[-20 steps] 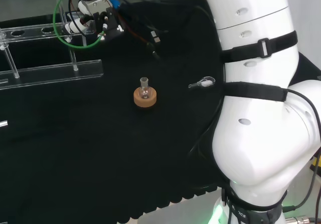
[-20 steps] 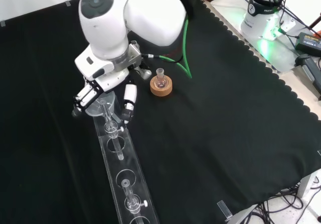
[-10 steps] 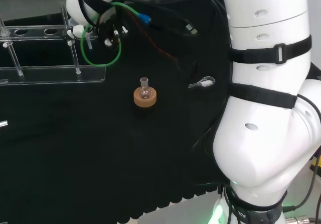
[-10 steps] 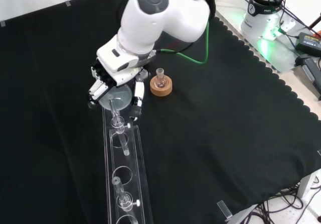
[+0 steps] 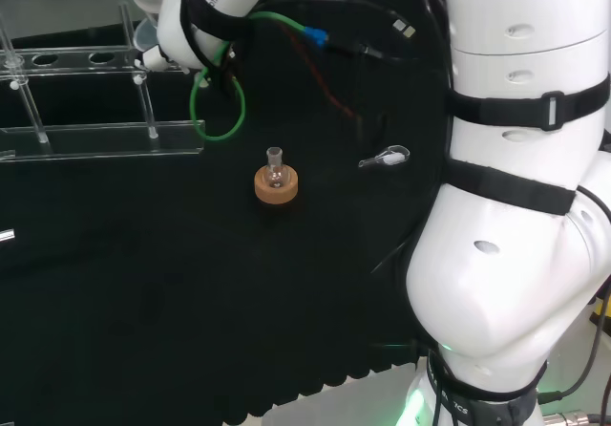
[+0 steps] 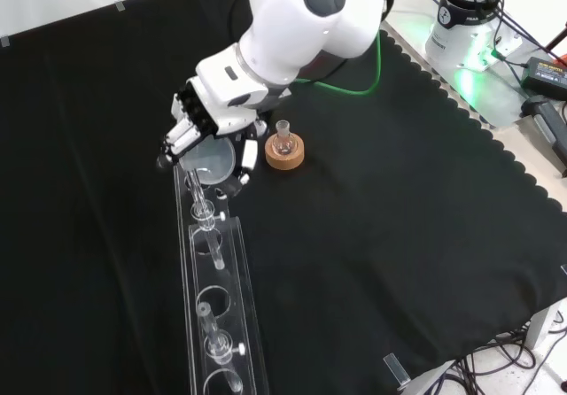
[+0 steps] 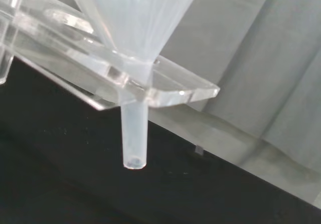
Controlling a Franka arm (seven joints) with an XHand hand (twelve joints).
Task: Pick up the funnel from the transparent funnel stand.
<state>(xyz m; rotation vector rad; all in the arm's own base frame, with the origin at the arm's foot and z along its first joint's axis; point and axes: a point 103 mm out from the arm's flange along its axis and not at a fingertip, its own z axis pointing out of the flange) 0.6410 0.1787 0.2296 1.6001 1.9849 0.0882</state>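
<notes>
Now, working left to right in the front view, with fingers (image 6: 180,132) and thumb curled round the funnel (image 6: 213,158) seated in the end hole of the transparent funnel stand (image 6: 232,311), lift straight up until the spout clears, well short of the cork ring (image 6: 285,154) beside.
</notes>
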